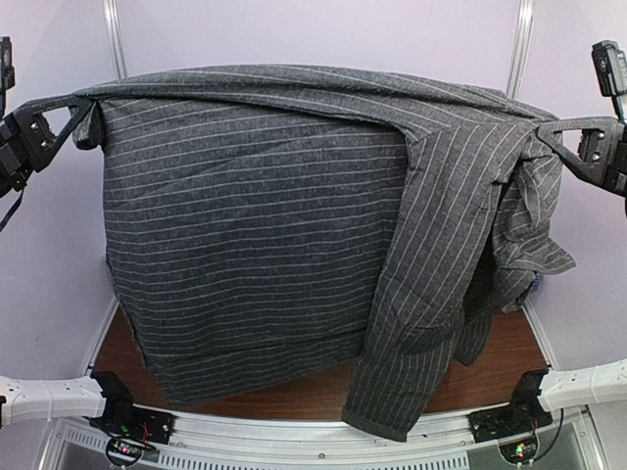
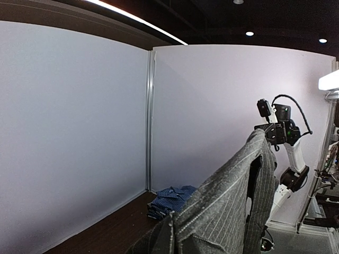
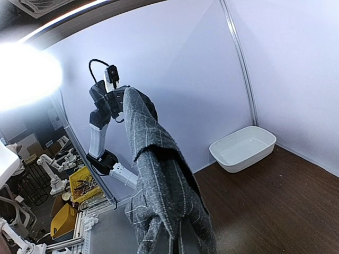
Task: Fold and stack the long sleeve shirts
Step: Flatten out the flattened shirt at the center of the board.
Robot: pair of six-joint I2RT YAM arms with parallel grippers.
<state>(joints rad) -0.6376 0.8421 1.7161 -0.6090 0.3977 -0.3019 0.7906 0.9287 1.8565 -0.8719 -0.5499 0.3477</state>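
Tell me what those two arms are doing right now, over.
Left gripper and right gripper both shut on black pinstriped shirt, held up spread between them. Blue check shirt lies on table. White tub aside, nothing blocking.

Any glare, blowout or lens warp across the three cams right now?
Top external: even, soft light, sharp; the black pinstriped shirt hides most of the table. Left wrist: tabletop dim, lamp clipped white at right edge. Right wrist: blown-out glare upper left, wall post slightly bowed.
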